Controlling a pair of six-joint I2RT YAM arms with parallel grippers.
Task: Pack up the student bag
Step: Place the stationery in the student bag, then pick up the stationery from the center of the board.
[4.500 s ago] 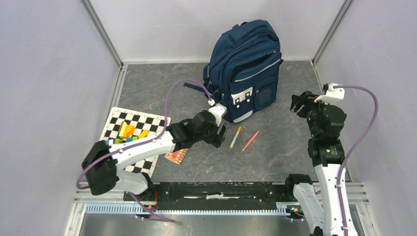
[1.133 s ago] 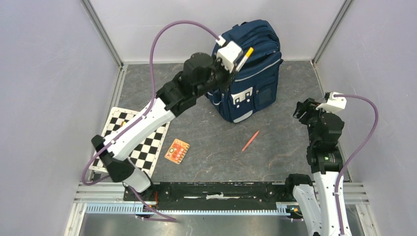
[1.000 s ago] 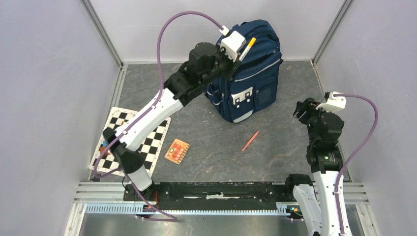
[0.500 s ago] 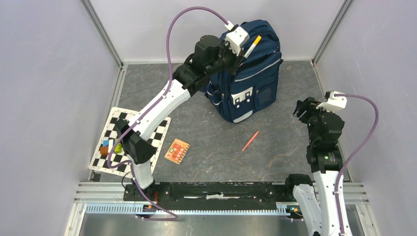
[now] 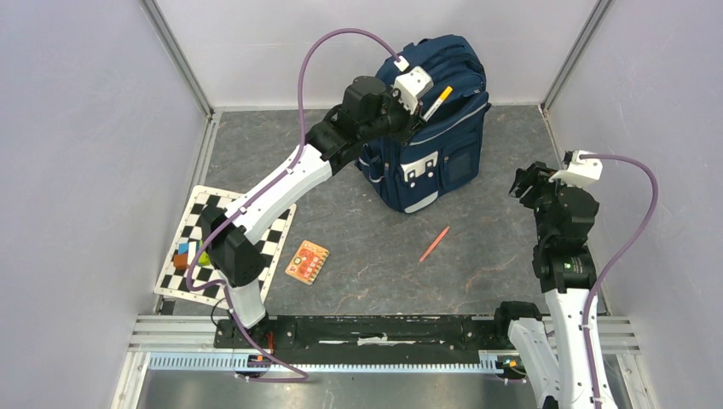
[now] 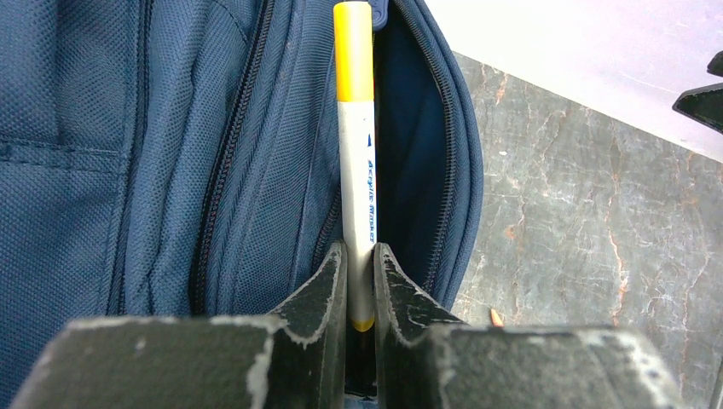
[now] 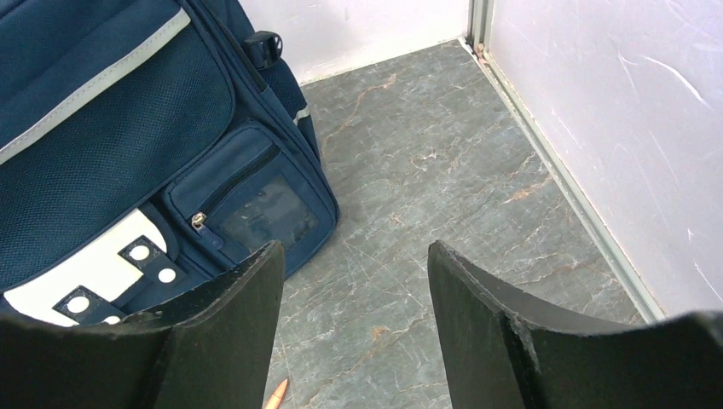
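Pinching marker (image 6: 356, 162), L gripper (image 6: 360, 277) above open zip (image 6: 413, 145) of student bag (image 6: 128, 170).

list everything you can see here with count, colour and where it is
student bag: 1, navy blue with grey stripes, upright at the back of the table
marker: 1, white with yellow cap, held over the bag's open zip compartment
pencil: 1, red-orange, on the table in front of the bag
checkered mat: 1, black and white, near left
blocks: several, mixed colours, on the mat
small spiral notebook: 1, orange, right of the mat
left gripper: 1, black, shut on the marker
right gripper: 1, black, open, empty, right of the bag
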